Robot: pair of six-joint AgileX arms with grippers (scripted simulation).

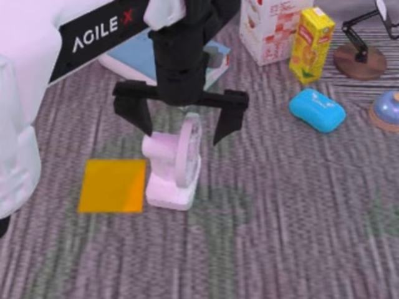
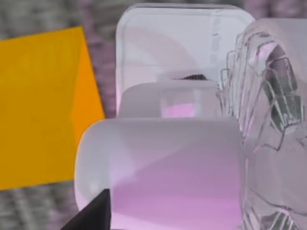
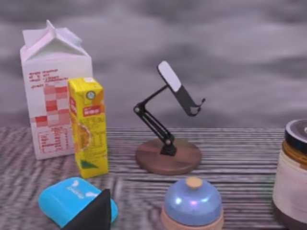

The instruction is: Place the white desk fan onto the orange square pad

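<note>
**Left gripper hanging open over the fan beside the pad**

At the far right of the table, a white milk carton (image 1: 272, 28) and a yellow juice box (image 1: 311, 43) are standing upright and closed, so their contents are not showing; a jar (image 3: 293, 172) is sitting at the edge of the right wrist view.

The left gripper (image 1: 182, 121) is hovering over the white desk fan (image 1: 176, 167), its fingers (image 1: 133, 107) spreading wide on either side of the grilled head and touching nothing. The fan is standing upright on the table, its base lying just beside the right edge of the orange square pad (image 1: 113, 185), not on it. The right gripper's finger state cannot be told.
</note>
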